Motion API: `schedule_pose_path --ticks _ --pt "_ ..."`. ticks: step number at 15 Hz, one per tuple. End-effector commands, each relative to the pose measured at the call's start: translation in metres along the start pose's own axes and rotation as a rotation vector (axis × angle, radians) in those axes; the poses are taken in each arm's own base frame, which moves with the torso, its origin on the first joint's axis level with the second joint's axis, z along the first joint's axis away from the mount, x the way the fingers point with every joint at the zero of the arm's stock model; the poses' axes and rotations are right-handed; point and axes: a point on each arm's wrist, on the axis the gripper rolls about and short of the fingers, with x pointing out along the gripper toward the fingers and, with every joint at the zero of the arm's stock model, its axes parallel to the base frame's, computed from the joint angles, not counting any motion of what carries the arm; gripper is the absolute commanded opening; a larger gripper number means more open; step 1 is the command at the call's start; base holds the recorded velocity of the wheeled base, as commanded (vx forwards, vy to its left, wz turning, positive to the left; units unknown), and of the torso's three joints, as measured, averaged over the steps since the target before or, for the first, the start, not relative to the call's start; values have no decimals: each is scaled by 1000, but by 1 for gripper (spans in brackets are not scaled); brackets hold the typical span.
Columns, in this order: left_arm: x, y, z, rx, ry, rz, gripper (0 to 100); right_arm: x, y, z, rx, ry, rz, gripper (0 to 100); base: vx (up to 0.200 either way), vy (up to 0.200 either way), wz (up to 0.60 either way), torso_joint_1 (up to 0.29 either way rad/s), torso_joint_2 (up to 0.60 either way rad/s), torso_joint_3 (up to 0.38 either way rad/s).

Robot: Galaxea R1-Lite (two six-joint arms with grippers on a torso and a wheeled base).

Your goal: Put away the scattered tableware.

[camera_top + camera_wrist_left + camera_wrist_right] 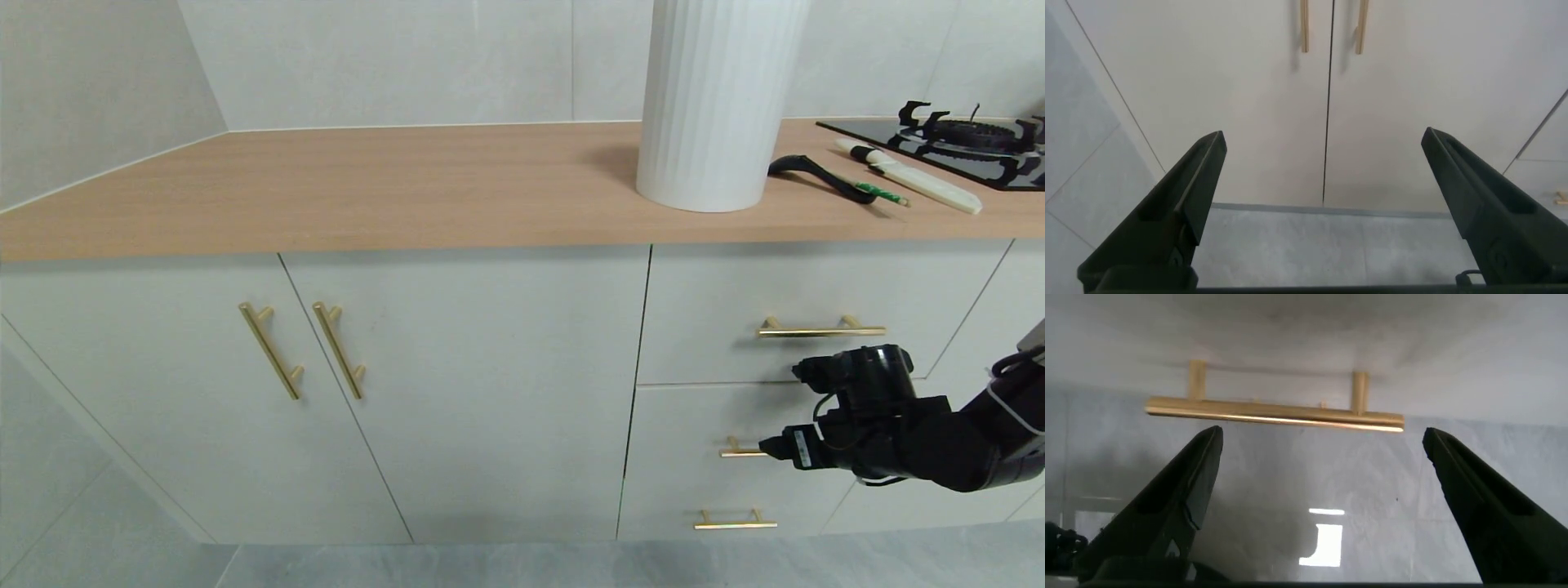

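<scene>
Right tool (1320,434), jaws spread, at a drawer handle (1274,415). Step: opening the drawer (686,416). Next, probably: close on handle, pull.

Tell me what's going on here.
The robot is at the kitchen cabinets, holding nothing. Its right gripper is open next to the middle drawer's handle, apparently about to pull it. The left gripper is open too, facing the cabinet doors. A ladle and a knife lie on the counter beside a white vase.
</scene>
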Motion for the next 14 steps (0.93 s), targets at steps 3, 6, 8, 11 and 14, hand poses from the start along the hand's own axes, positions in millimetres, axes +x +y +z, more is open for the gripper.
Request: schedule_pose_path --ticks 3,6,8,11,14 --pt "0 0 0 -1 1 1 100 10 4 1 42 -28 -31 100 0 0 0 0 0 0" --pt "0 0 0 -1 1 1 100 15 4 -1 42 -30 -40 100 0 0 0 0 0 0" --pt "0 0 0 -1 3 1 100 15 4 -2 42 -30 -40 100 0 0 0 0 0 0" --pt "0 0 0 -1 1 1 100 18 4 -4 40 -19 -41 100 0 0 0 0 0 0" --pt "0 0 0 1 1 1 100 21 5 -5 43 -32 -44 100 0 0 0 0 0 0"
